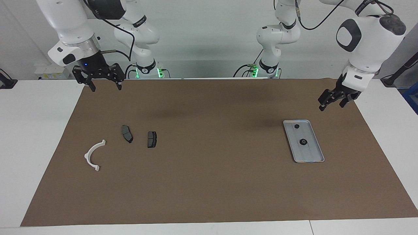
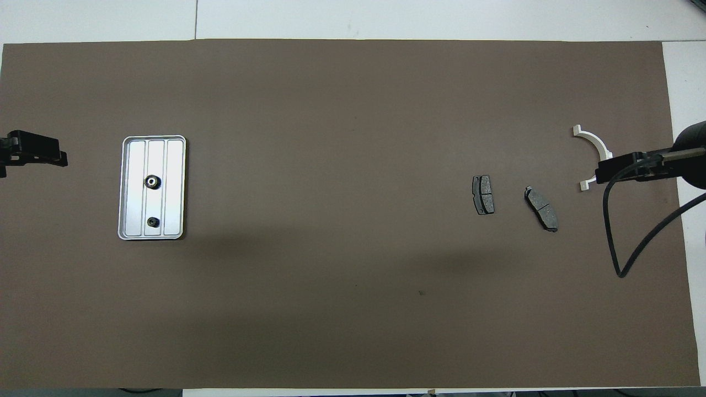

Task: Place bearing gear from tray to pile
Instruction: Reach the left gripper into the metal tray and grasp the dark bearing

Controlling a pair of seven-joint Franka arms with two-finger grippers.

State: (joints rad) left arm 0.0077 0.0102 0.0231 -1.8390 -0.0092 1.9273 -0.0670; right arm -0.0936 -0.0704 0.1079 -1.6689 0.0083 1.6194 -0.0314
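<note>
A silver tray (image 1: 312, 154) (image 2: 172, 165) lies on the brown mat toward the left arm's end. Two dark bearing gears rest in it: a larger one (image 1: 303, 142) (image 2: 152, 181) near the middle and a smaller one (image 1: 297, 126) (image 2: 152, 222) nearer the robots. The pile lies toward the right arm's end: a white half-ring bracket (image 1: 93, 156) (image 2: 591, 139) and two brake pads (image 1: 127, 133) (image 1: 152, 139) (image 2: 541, 208) (image 2: 483, 194). My left gripper (image 1: 331, 106) (image 2: 58, 157) hangs open and empty over the mat beside the tray. My right gripper (image 1: 106, 87) (image 2: 604, 171) hangs open and empty over the mat's edge, well above the pile.
The brown mat (image 1: 212, 176) (image 2: 331, 138) covers most of the white table, with bare mat between tray and pile. In the overhead view the raised right gripper hides part of the bracket, and its black cable (image 2: 623, 242) loops down beside it.
</note>
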